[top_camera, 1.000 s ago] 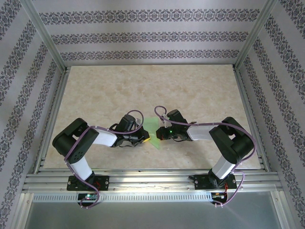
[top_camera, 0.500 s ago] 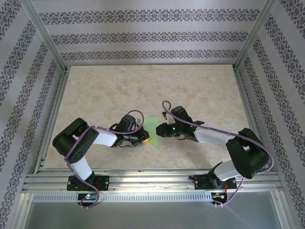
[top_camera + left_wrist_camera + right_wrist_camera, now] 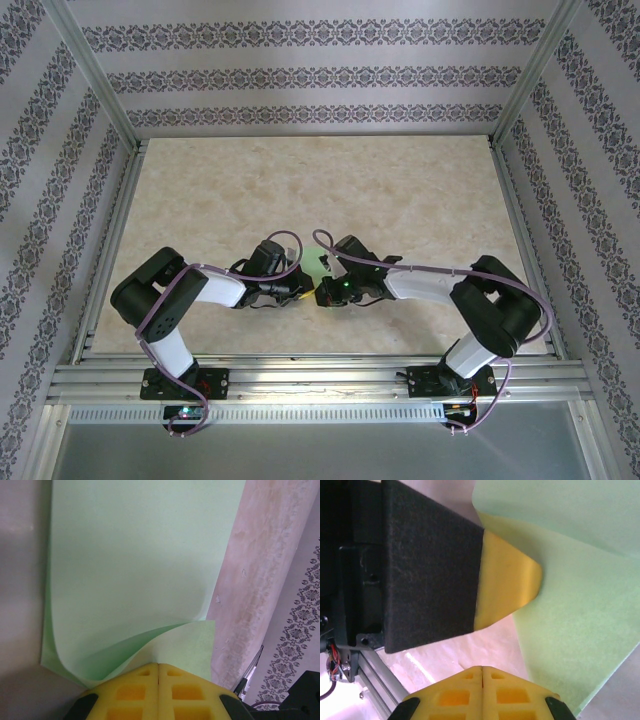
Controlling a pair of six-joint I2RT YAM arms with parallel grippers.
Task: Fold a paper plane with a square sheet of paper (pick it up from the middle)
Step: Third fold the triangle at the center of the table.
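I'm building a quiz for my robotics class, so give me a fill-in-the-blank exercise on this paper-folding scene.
1. The square sheet of paper is pale ____ in colour.
2. The left end effector is shut on the ____.
3. The right end effector is ____, its pads touching with nothing between them.
4. Those pads are ____ in colour.

Missing words: green; paper; shut; yellow.

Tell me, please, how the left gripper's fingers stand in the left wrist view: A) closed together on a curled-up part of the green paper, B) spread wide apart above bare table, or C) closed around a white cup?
A: on the left gripper the yellow pads meet with no gap, and a curled-up fold of the square sheet of paper runs in at their tips.
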